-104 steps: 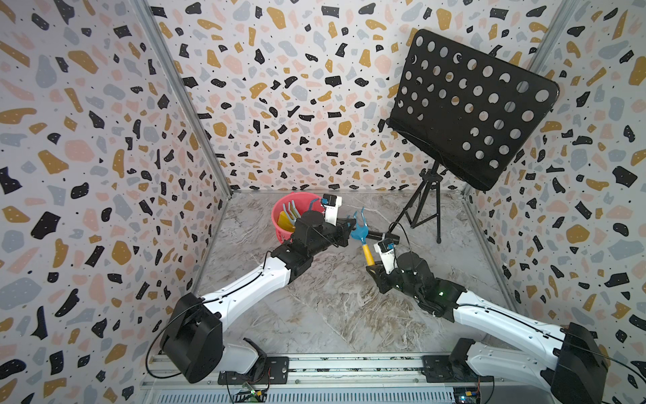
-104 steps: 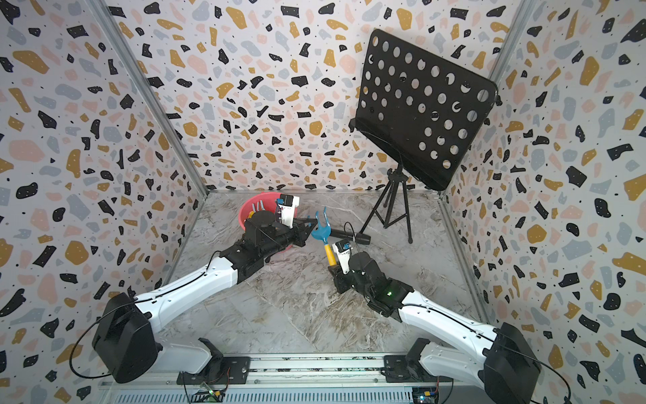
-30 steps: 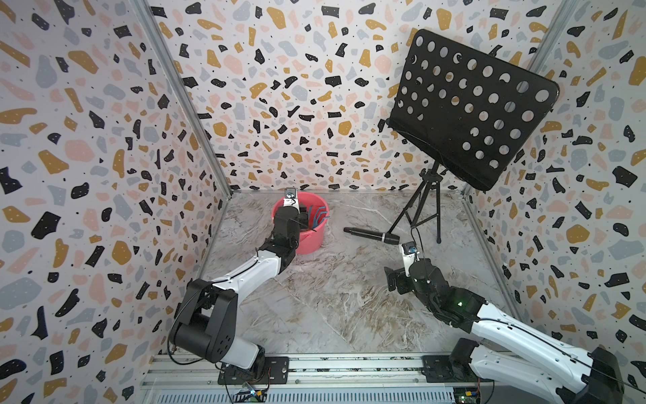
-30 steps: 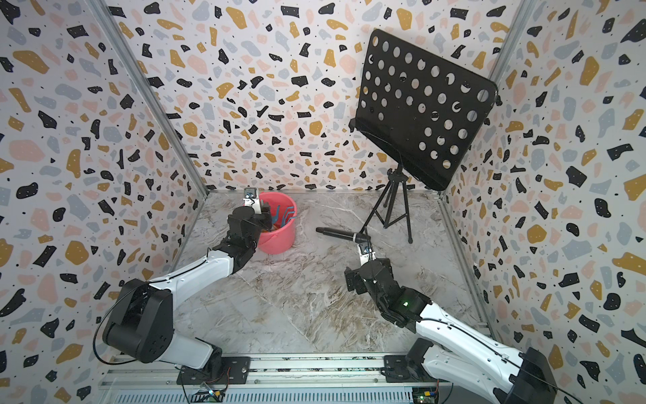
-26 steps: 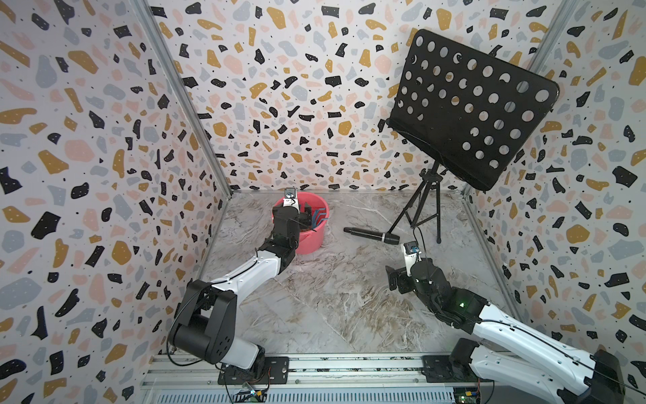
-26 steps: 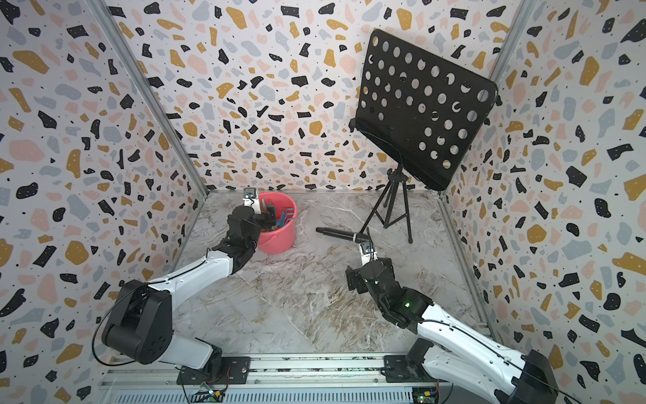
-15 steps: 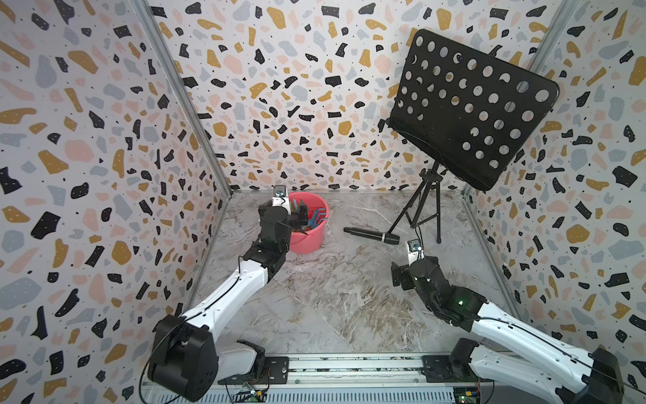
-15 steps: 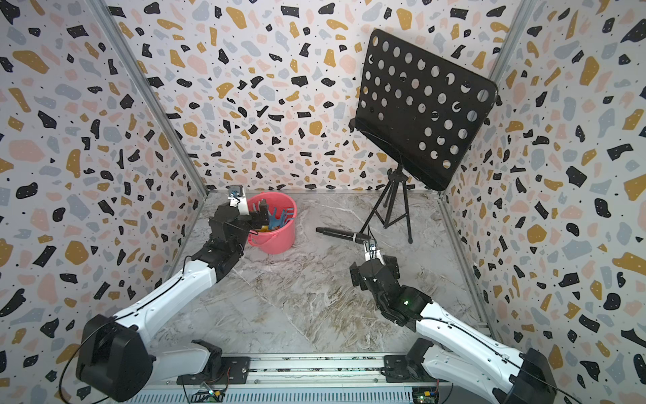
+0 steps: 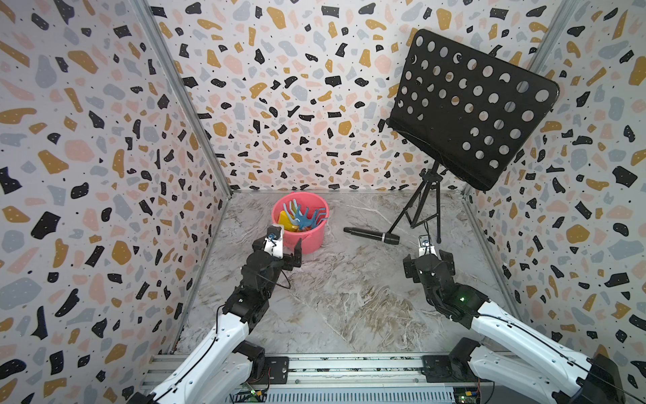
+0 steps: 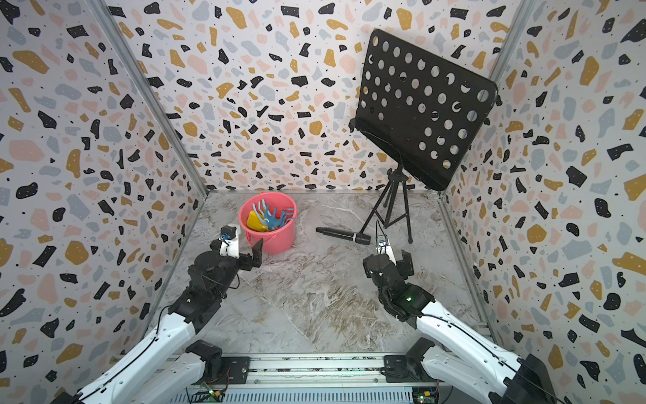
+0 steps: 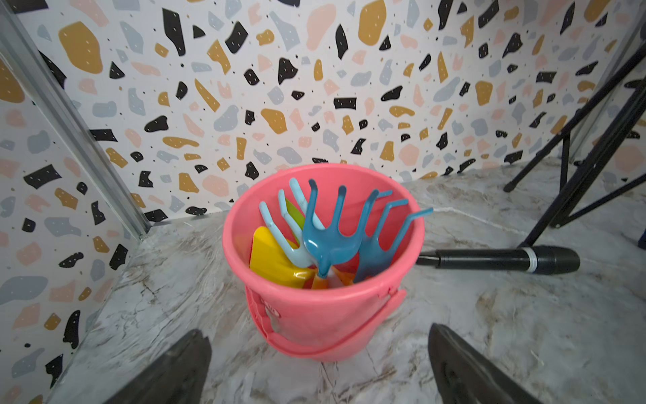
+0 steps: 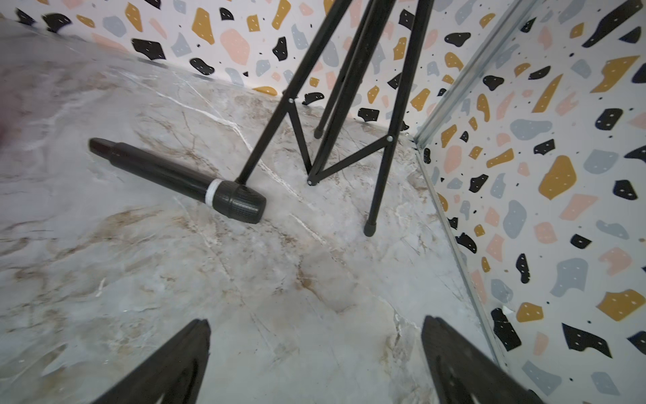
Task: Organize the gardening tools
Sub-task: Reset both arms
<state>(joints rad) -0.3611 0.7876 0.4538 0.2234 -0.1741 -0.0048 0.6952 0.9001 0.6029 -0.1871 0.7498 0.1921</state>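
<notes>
The gardening tools (image 11: pixel 330 238) stand heads-up in a pink bucket (image 11: pixel 325 314): two blue forks, a light-blue rake (image 11: pixel 283 227), a yellow shovel (image 11: pixel 271 259) and a sliver of green trowel behind them. Both top views show the bucket (image 9: pixel 316 241) (image 10: pixel 283 241) at the back left of the floor with the tools (image 9: pixel 299 218) inside. My left gripper (image 9: pixel 278 246) (image 11: pixel 317 330) is open and empty, just in front of the bucket. On the right, my right gripper (image 9: pixel 428 257) (image 12: pixel 314 320) is open over bare floor, holding nothing.
A black microphone (image 9: pixel 372 235) (image 12: pixel 174 178) lies on the marble floor between the bucket and a black music stand (image 9: pixel 468 108), whose tripod legs (image 12: pixel 377 196) stand near the back right corner. Terrazzo-patterned walls enclose the floor on three sides.
The left gripper has opened, leaving a blue tool in the bucket, and has drawn back from the rim towards the front. The right arm has pulled back slightly to the right.
</notes>
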